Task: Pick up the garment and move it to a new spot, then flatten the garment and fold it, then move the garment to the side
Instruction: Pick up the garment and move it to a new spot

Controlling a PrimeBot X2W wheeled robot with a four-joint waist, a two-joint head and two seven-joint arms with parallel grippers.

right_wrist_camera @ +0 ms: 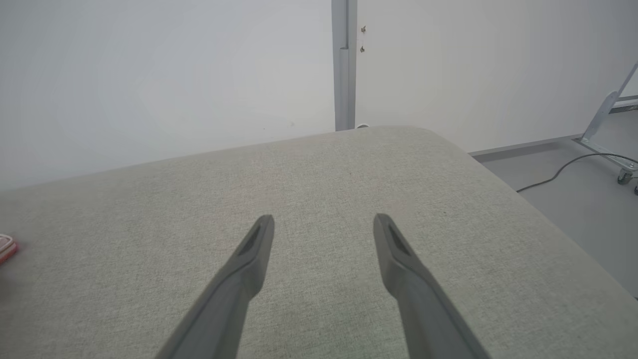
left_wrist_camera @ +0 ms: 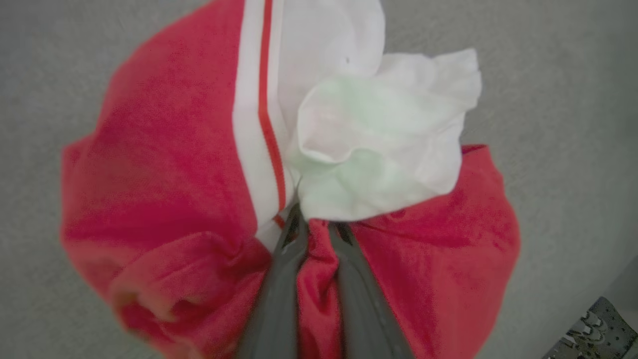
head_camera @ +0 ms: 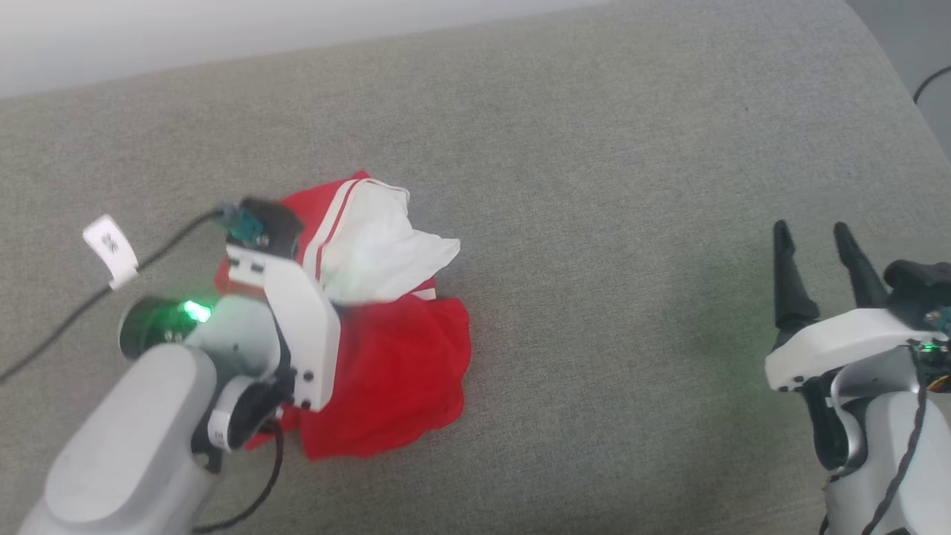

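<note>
The shirt [head_camera: 401, 371] is a crumpled red heap with a white sleeve [head_camera: 379, 253] and striped trim on top, left of centre on the grey upholstered surface [head_camera: 594, 148]. My left end effector [left_wrist_camera: 317, 227] is clamped on a red fold. My right end effector [head_camera: 810, 227] stands spread, well apart.

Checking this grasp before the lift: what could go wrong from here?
The left pincer is shut on one thin fold of the bunched red T-shirt; it could slip out on lifting. The right pincer stands open, well apart over the grey cushion, so nothing backs up the hold.
</note>
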